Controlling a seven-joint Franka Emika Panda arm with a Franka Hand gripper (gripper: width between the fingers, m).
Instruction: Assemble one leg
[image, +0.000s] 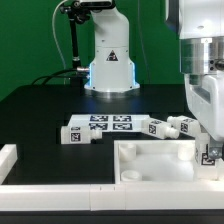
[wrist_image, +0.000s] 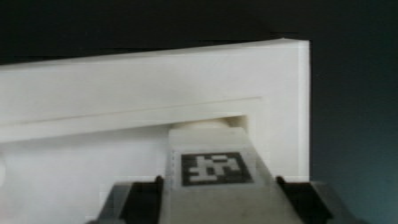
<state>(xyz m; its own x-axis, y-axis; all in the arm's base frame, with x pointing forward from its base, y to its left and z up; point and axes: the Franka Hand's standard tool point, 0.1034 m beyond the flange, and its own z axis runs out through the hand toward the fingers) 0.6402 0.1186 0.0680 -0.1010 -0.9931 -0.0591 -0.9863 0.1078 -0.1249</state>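
My gripper (image: 208, 140) is at the exterior view's right, shut on a leg (image: 210, 154), a chunky white post with a tag sticker. It holds the leg upright at the right corner of the large white panel (image: 150, 160). In the wrist view the leg (wrist_image: 217, 165) sits between my two dark fingers (wrist_image: 132, 202), and its tip is against a recess in the panel (wrist_image: 125, 105). I cannot tell whether the leg is seated in a hole.
The marker board (image: 105, 124) lies mid-table. One loose leg (image: 72, 135) lies at its left end and two more (image: 160, 127) (image: 184, 126) at its right end. The robot base (image: 110, 60) stands behind. A white rail (image: 10, 158) borders the front left.
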